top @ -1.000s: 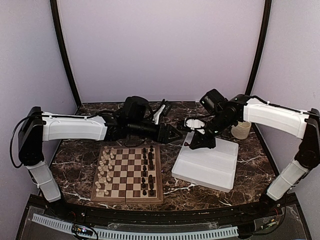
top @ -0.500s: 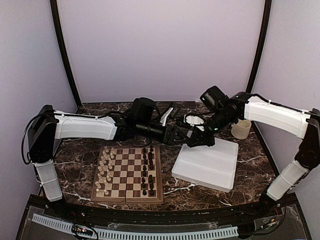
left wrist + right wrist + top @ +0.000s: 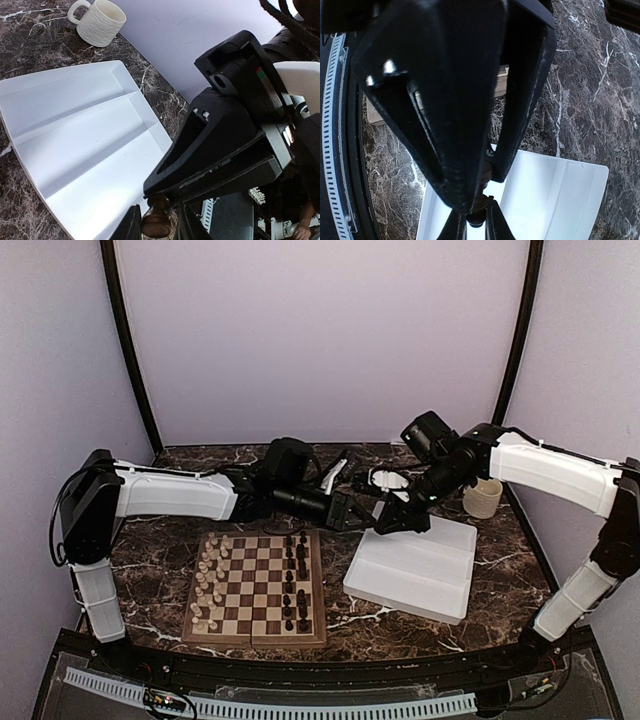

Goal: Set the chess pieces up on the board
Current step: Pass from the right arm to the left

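Above the far-left corner of the white tray [image 3: 415, 570], my two grippers meet tip to tip. My right gripper [image 3: 472, 222] is shut on one end of a dark brown chess piece [image 3: 477, 218]. My left gripper [image 3: 157, 225] is closing its fingers around the same piece [image 3: 156, 222], at the other end. In the top view the left gripper [image 3: 370, 512] and right gripper [image 3: 387, 523] overlap and hide the piece. The board [image 3: 255, 638] lies front left, with cream chess pieces [image 3: 208, 580] along its left side and dark ones [image 3: 295, 580] along its right.
A cream ribbed mug [image 3: 482, 500] stands on the marble behind the tray's right end, also seen in the left wrist view as the mug [image 3: 100, 21]. The tray [image 3: 75, 130] has shallow compartments with nothing in them.
My left arm has reached right until its gripper met the right gripper, and its jaws have narrowed round the dark piece. The right gripper has kept its hold and barely shifted.
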Controlling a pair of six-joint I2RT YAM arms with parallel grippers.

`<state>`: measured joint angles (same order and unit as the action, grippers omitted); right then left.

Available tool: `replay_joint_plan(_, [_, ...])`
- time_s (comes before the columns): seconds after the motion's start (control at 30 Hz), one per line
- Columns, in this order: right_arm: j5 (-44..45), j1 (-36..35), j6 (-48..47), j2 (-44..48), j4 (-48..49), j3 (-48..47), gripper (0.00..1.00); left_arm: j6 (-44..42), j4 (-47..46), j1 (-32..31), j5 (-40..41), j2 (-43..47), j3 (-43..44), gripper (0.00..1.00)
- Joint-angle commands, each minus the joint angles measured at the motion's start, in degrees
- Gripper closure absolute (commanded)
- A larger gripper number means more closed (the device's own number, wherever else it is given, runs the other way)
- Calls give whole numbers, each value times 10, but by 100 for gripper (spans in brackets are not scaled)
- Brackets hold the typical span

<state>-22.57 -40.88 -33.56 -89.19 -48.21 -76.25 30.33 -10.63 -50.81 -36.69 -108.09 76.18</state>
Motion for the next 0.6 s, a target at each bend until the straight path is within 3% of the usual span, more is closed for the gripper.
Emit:
replay_joint_plan(0.0, [-7,-3,3,22,0,-17,94,9,-16,7,-25,-1,13,76])
replay_joint_plan(0.13, [-9,-3,6,25,-2,-22,91,16,-25,11,-30,-3,12,82])
replay_joint_plan(0.23, [-32,12,19,34,3,-30,79,22,-38,17,-31,3,9,85])
replay_joint_plan(0.4, [-183,113,81,49,22,-65,59,34,-113,21,-5,34,-18,86])
replay_joint_plan(0.57, [-336,186,163,34,65,-72,54,30,-198,20,32,68,-37,86])
